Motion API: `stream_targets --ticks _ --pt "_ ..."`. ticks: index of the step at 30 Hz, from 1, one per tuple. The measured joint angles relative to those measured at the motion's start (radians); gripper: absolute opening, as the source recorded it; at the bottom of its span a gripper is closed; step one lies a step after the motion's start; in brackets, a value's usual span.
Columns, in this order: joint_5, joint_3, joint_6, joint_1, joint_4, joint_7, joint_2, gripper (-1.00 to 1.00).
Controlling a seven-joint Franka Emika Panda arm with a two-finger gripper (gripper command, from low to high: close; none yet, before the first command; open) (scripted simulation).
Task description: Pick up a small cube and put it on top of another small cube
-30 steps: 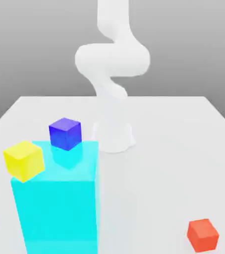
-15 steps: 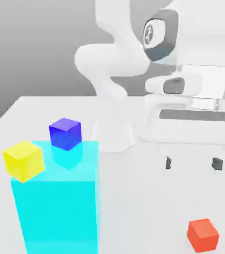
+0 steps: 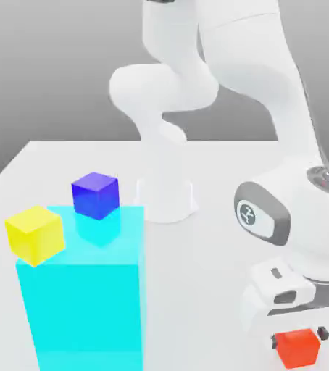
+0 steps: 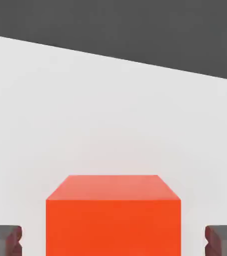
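Arm now lowered over the small cube [image 3: 298, 348], fingers [image 4: 5, 240] straddling it with gaps, not gripping

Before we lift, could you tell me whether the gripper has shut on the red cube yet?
Not yet: in the hand view, table shows between each of the fingers and the red cube.

We see a bare simulated test bench: a plain white table [image 3: 44, 156] under a flat grey backdrop, the arm's base [image 3: 166, 199] mounted beside a glowing cyan block [image 3: 84, 304].
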Motion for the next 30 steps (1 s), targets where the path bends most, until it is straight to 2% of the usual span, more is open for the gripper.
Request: stream_targets --ticks 4,10,19,30 --pt "-0.005 -0.005 0.007 0.004 0.002 0.004 0.009 -1.0" --pt "0.092 0.076 -0.13 -0.05 -0.024 -0.084 -0.166 -1.0" --pt "0.145 -0.016 -0.392 -0.198 -0.06 -0.068 -0.469 -1.0" --pt "0.279 -0.153 -0.705 -0.325 -0.115 -0.082 -0.865 -1.0"
